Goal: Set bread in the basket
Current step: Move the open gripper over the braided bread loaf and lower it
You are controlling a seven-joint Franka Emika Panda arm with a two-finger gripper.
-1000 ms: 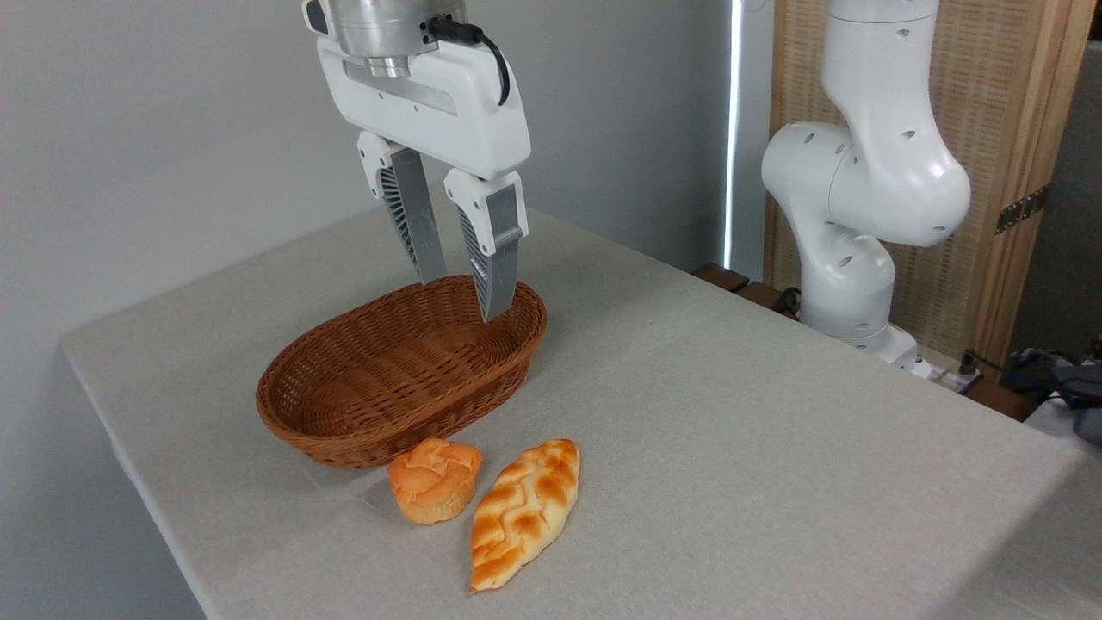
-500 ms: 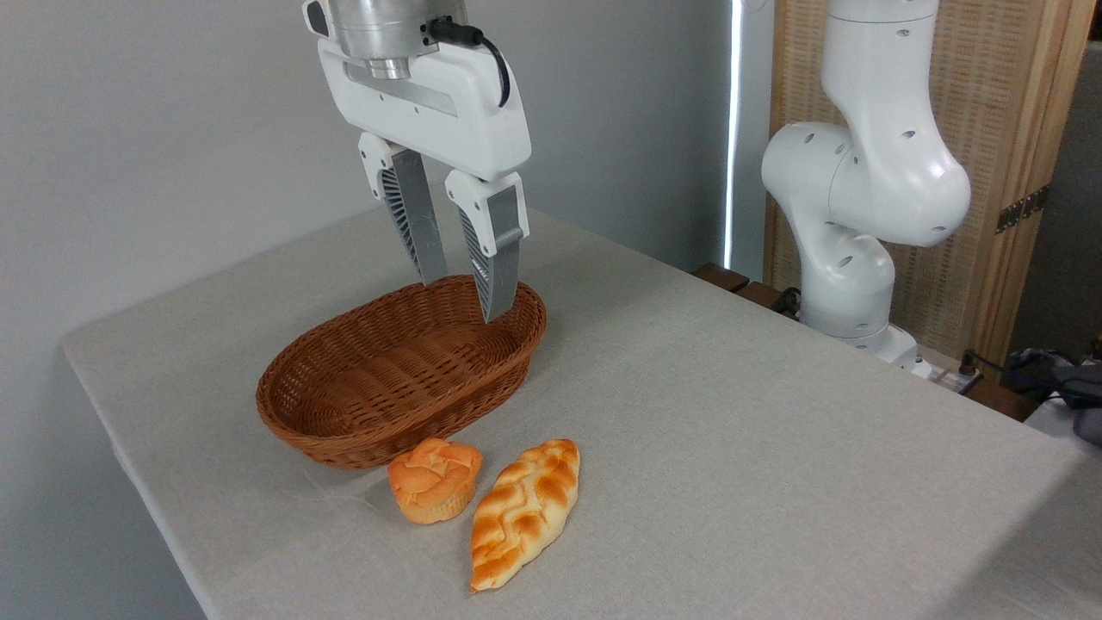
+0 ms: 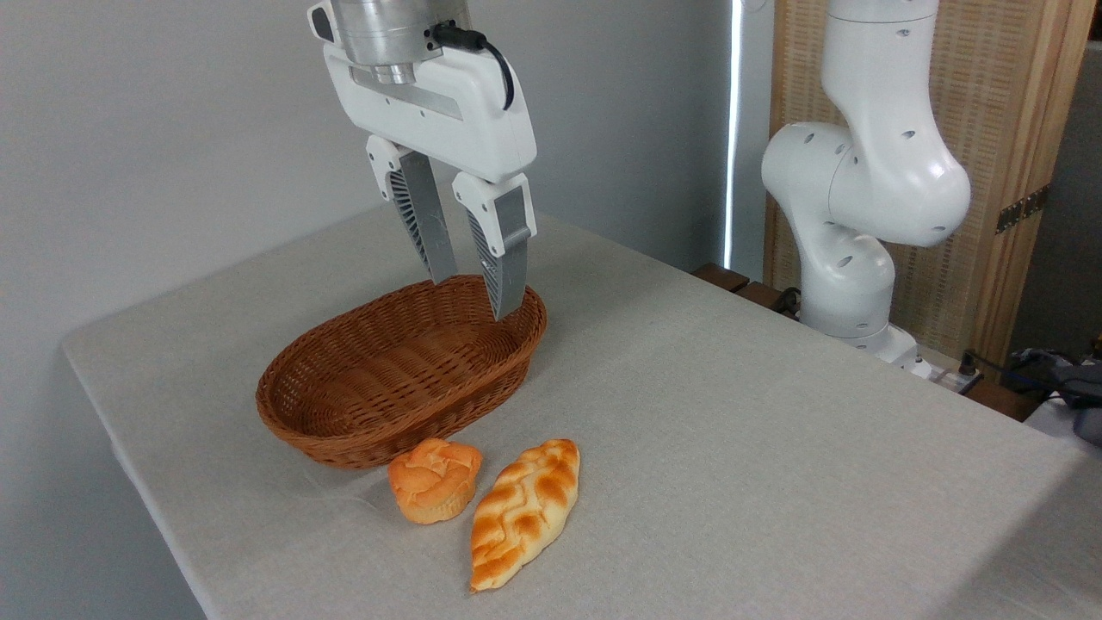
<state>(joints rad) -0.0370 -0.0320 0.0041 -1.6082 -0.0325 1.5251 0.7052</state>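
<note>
The braided bread [image 3: 524, 512] lies on the table near the front edge, golden with brown crisscross crust, pointing from upper right to lower left. The brown wicker basket [image 3: 344, 413] stands behind it to the left and holds nothing. My gripper [image 3: 476, 298] hangs open above the basket's far right end, fingers pointing down with nothing between them, well apart from the bread.
A small round orange bun [image 3: 433, 479] sits just left of the bread, touching the basket's front wall. The arm's white base [image 3: 848, 284] rises at the table's far right. The table's left edge [image 3: 129, 465] and front edge are close to the pastries.
The gripper has shifted slightly to the right over the basket, staying open. Bread, bun and basket have not moved.
</note>
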